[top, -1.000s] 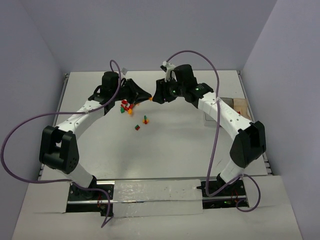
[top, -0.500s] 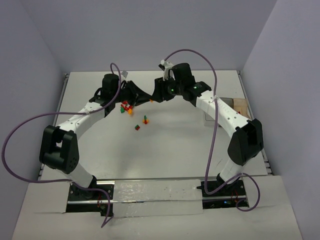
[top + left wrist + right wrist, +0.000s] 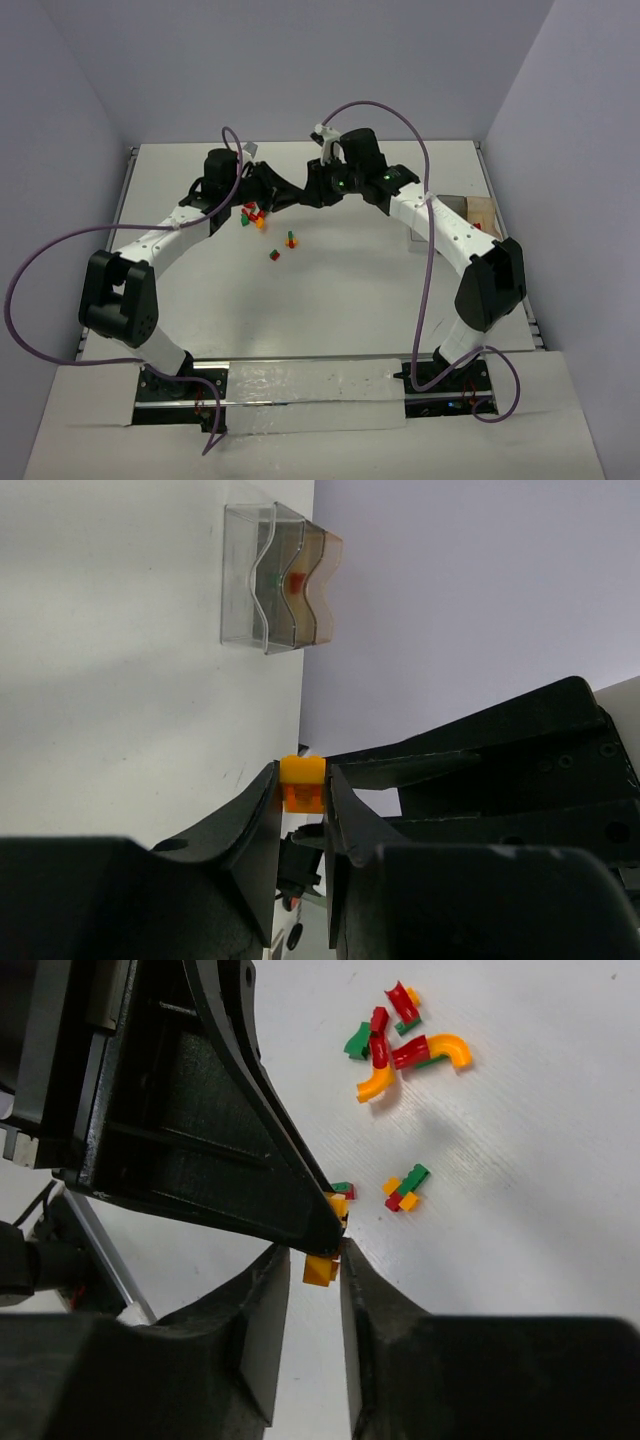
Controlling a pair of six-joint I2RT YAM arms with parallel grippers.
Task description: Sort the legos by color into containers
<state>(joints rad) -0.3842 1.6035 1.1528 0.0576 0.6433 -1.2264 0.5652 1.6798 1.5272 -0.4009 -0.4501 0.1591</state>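
Containers (image 3: 275, 580): clear glossy plastic, tan card-like base. Table (image 3: 120, 730) under them: white, matt, faintly scuffed. Orange lego (image 3: 302, 783): smooth plastic, slight sheen. Left gripper (image 3: 302, 792): fingers (image 3: 255, 825) matt black plastic. Loose legos (image 3: 395, 1040): glossy plastic. Arm shells (image 3: 150, 240): smooth white plastic. Cables (image 3: 375, 102): smooth purple sheathing.

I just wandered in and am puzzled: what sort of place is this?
Probably a robotics lab cell: two white-and-black robot arms bolted to a white table inside plain grey walls, with tiny red, green and orange plastic bricks and a clear plastic three-bin row.
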